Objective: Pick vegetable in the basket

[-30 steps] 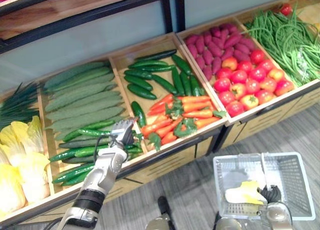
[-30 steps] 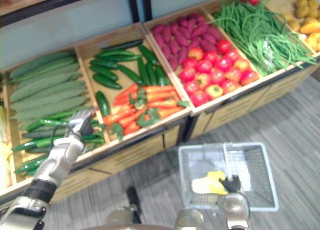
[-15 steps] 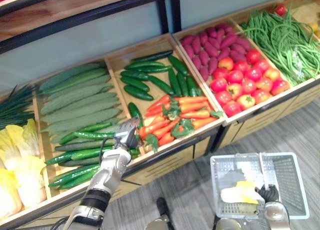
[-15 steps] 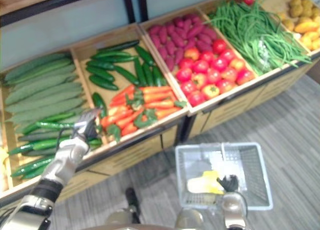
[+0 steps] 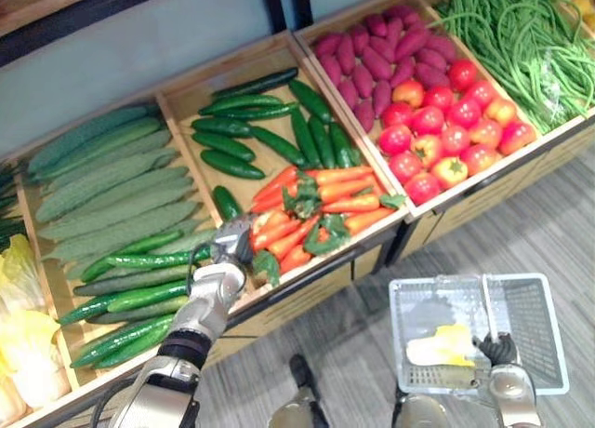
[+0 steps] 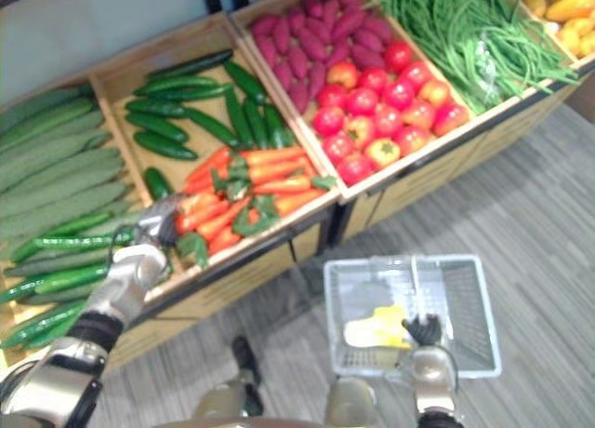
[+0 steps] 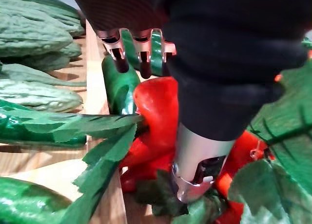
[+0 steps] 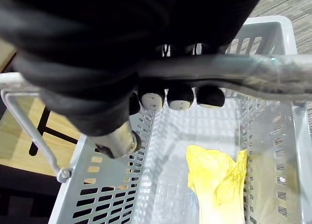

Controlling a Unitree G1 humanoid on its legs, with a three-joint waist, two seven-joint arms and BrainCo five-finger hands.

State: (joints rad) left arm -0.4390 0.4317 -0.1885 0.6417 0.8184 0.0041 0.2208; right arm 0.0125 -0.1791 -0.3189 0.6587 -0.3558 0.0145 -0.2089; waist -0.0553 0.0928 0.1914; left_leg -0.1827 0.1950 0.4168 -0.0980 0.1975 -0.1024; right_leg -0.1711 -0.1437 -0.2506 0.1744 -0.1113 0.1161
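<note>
In its wrist view, left robot hand (image 7: 197, 160) perhaps against carrots (image 7: 156, 117)

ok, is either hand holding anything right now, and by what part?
Right hand is curled round the grey basket's handle. Left hand is open over the carrots, gripping nothing yet.

This is the produce section of a shop. A long wooden display stand (image 5: 297, 302) is split into open bins, each heaped with one or two sorts: carrots (image 5: 321, 209), dark cucumbers (image 5: 251, 135) just behind them, tomatoes (image 5: 446, 135) and purple sweet potatoes (image 5: 376, 60) right of the carrots, long green beans (image 5: 521, 37) further right. A grey plastic shopping basket (image 5: 525, 321) hangs above grey plank flooring (image 5: 558, 214), in front of the tomatoes.
</note>
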